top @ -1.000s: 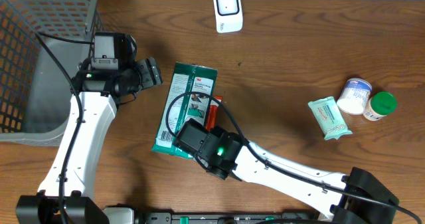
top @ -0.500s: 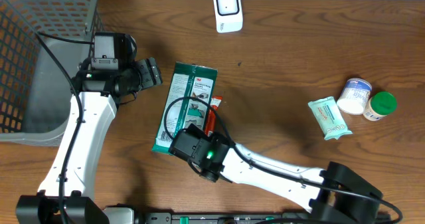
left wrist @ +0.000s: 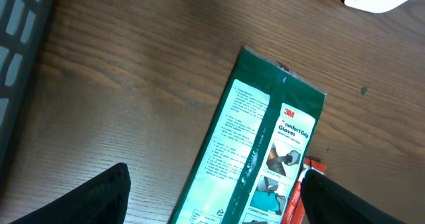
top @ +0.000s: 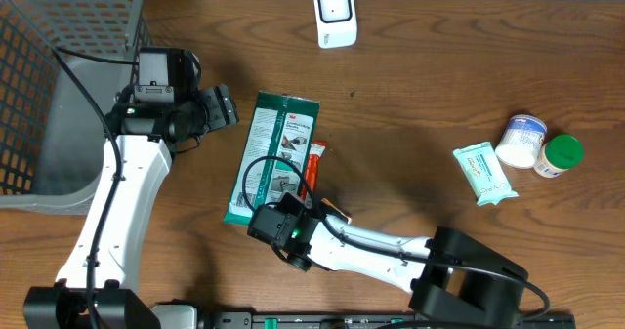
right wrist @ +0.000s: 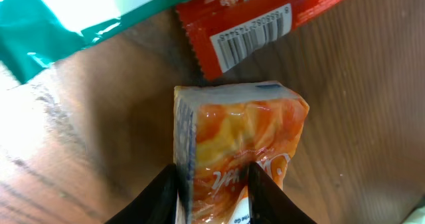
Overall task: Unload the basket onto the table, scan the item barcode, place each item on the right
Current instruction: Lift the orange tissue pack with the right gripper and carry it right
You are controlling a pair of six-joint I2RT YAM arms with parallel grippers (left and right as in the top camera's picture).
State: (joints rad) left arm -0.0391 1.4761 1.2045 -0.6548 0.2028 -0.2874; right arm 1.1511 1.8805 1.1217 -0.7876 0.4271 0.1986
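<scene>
My right gripper [right wrist: 212,191] is partly open over an orange snack packet [right wrist: 239,144], around its lower part, and no barcode shows on the face turned to the camera. From overhead this gripper [top: 285,227] sits low over the table's front, by the bottom end of a green 3M glove pack [top: 273,158]. Beside the pack lies a red packet [right wrist: 255,21] with its barcode facing up. The white scanner [top: 334,14] stands at the far edge. Hovering open to the left of the green pack [left wrist: 259,144] is my left gripper [left wrist: 212,197], with nothing between its fingers.
A grey wire basket [top: 59,75] fills the far left corner. At the right lie a pale green wipes packet [top: 483,173], a white bottle [top: 520,140] and a green-lidded bottle [top: 560,155]. The right arm stretches along the front edge.
The right wrist has come down towards the table, not yet holding the orange packet. The left arm has not moved.
</scene>
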